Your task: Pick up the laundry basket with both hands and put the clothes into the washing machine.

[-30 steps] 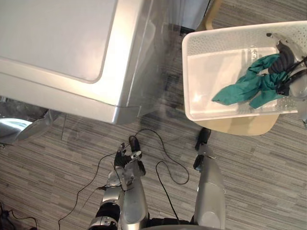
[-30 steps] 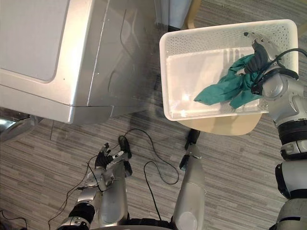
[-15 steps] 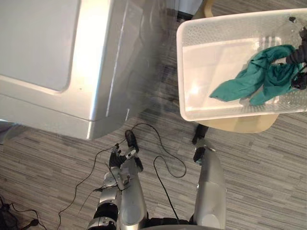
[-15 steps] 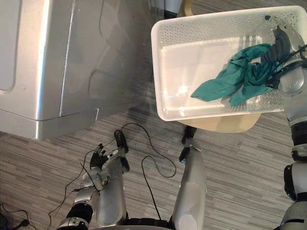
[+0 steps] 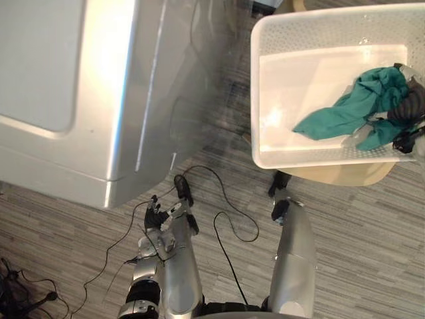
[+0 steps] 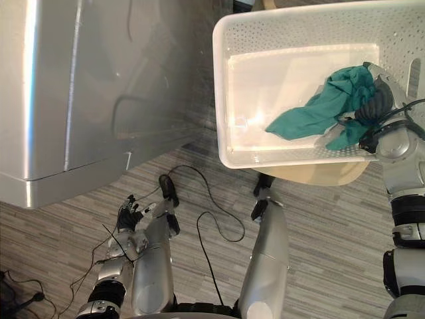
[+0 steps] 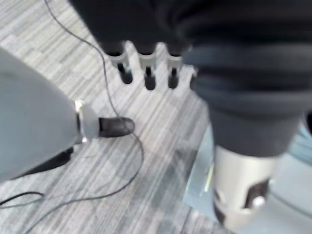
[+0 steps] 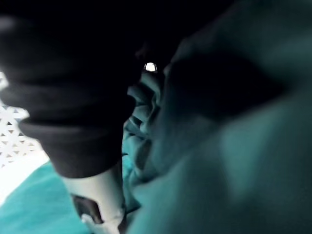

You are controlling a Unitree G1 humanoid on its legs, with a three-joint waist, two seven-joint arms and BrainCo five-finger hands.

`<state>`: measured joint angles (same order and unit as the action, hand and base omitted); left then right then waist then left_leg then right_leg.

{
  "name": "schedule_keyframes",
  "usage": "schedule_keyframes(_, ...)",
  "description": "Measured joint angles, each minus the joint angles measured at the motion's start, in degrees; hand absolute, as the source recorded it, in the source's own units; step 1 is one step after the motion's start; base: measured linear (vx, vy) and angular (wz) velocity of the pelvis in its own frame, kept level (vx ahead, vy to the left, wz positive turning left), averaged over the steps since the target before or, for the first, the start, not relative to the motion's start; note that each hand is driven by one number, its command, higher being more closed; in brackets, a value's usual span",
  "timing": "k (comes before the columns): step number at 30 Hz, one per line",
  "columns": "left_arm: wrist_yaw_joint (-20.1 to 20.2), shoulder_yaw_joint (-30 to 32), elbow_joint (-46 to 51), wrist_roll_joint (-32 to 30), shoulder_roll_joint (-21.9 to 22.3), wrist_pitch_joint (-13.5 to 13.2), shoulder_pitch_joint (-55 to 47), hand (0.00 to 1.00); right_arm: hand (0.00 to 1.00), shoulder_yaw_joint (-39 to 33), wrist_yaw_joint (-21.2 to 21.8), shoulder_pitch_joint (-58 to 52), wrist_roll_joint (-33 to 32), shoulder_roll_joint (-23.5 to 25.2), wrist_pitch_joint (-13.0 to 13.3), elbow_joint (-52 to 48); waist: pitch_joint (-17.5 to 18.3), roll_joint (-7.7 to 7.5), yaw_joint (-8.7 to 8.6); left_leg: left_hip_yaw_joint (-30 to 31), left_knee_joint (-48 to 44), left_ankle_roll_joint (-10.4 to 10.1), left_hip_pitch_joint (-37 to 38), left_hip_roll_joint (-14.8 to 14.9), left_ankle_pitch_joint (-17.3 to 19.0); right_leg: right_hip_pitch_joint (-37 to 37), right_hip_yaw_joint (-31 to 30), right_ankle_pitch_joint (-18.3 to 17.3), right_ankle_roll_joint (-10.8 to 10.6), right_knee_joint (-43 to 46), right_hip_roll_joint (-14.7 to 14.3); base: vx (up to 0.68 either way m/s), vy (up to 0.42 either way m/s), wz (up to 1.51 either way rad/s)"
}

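Nothing readable is showing on the silver metal washing machine (image 5: 99,80) or the white perforated plastic laundry basket (image 5: 255,100).

Stereo overhead, shared basket (image 5: 312,73), wrists close-up

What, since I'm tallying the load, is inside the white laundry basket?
A teal cloth lies bunched at one side of the basket, with the right robot hand pushed into it. The rest of its floor is bare; anything beneath the cloth is covered.
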<state>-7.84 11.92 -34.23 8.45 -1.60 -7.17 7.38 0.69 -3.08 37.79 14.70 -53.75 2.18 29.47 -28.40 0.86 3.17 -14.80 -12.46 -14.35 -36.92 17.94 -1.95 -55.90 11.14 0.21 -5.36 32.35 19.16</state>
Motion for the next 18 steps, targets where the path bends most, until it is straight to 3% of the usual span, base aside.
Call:
schedule_keyframes(5, -0.2, 0.0, 1.3, 0.0, -0.1, 0.0, 0.0, 0.0, 0.0, -0.1, -0.6, 1.7, 0.2, 2.7, -0.4, 3.4, 0.0, 0.03, 0.66, 1.4, -0.5, 0.2, -1.5, -0.6, -0.4, -0.9, 1.0, -1.2, 0.3, 1.7, 1.4, -0.01, -0.039, 0.18)
schedule_keyframes(6, -0.4, 0.0, 1.9, 0.0, -0.1, 0.0, -0.1, 0.0, 1.0, -0.1, -1.1, 3.3, 0.8, 3.8, -0.7, 5.2, 0.2, 0.06, 0.66, 1.9, -0.5, 0.3, -2.3, -1.1, -0.7, -1.6, 1.1, -1.4, 0.3, 2.5, 2.0, -0.02, -0.03, 0.27)
schedule_keyframes(12, -1.1, 0.0, 2.5, 1.1, -0.4, 0.1, 0.0, 0.0, 1.0, 4.9, -3.6, 13.2, 5.3, 4.8, -1.2, 15.4, 0.4, 0.3, 0.98, 3.3, -1.2, 0.5, -3.5, -2.1, -1.3, -2.0, 1.4, -1.4, 0.4, 3.6, 3.4, -0.04, -0.018, 0.16)
schedule_keyframes(18, -1.4, -0.4, 2.5, 1.1, -0.1, 0.2, 0.0, 0.0, 1.0, 12.4, -4.4, 15.5, 6.9, 6.1, -1.7, 22.8, 4.5, 2.33, 2.56, 5.4, -1.3, 0.6, -3.7, -2.1, -2.0, -0.1, 3.1, -1.4, 0.4, 3.4, 3.8, -0.02, -0.011, 0.11)
